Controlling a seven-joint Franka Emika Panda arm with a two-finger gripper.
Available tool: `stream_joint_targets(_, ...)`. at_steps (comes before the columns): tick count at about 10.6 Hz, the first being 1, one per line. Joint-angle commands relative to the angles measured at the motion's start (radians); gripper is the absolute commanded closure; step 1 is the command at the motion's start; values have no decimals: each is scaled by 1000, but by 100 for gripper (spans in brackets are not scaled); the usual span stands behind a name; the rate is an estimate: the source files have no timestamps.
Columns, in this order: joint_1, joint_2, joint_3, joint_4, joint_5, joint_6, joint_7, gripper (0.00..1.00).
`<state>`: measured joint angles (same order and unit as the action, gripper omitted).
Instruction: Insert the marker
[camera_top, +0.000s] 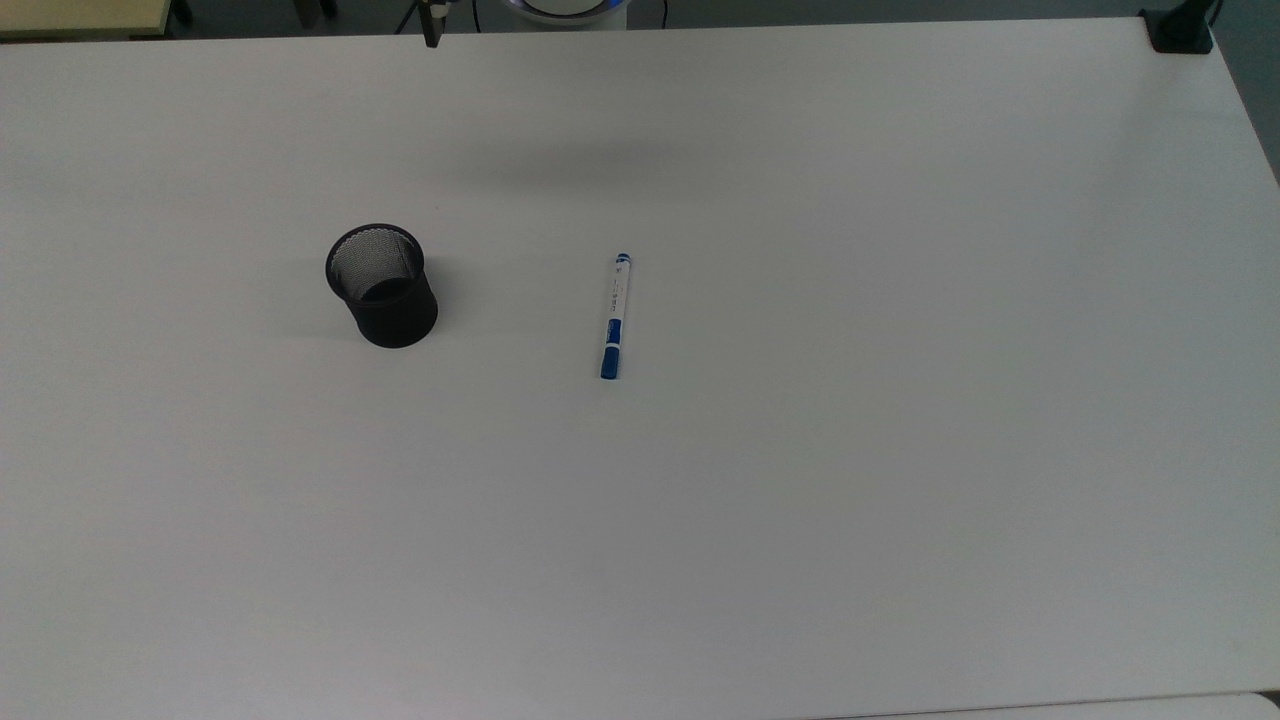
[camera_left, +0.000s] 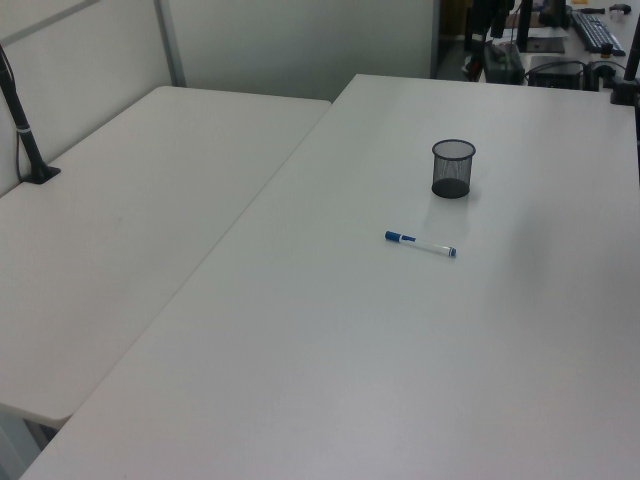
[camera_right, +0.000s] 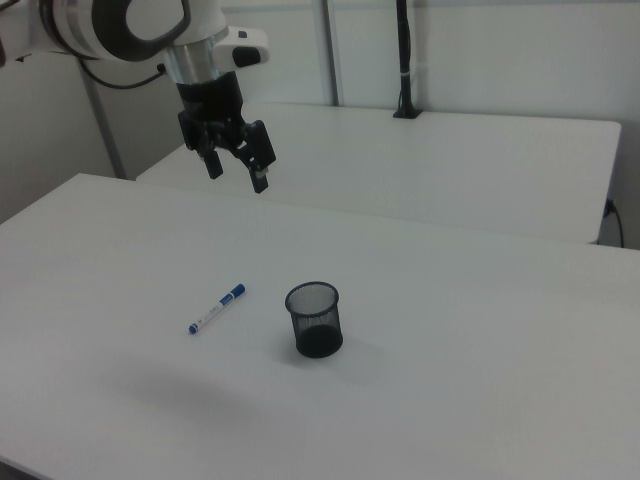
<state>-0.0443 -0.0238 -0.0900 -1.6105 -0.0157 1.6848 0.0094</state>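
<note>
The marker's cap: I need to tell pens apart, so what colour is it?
Blue, on a white barrel; the marker shows best in the top view.

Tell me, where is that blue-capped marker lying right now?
The marker lies flat on the white table, apart from the black mesh cup: to the cup's right in the top view, to its left in the right view.

You saw the gripper cut off by the top view's upper edge, just one dark finger poking in. The arm ran out past the right view's top left corner. The print on the marker was too small to read. The cup showed a dark bottom through its mesh, too dim to make out.
</note>
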Motion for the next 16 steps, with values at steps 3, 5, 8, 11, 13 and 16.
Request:
stream_joint_targets(3, 11, 2, -4, 7, 0, -8, -19, 0)
stream_joint_targets(5, 11, 2, -4, 7, 0, -8, -19, 0)
stream_joint_targets(8, 9, 2, -4, 4, 0, -11, -31, 0)
stream_joint_targets(11, 15, 5, -4, -14, 0, -36, -229, 0)
stream_joint_targets(13, 40, 37, 6, -38, -6, -28, -255, 0)
stream_joint_targets(16, 89, 105, 7, -49, -50, -11, -185, 0)
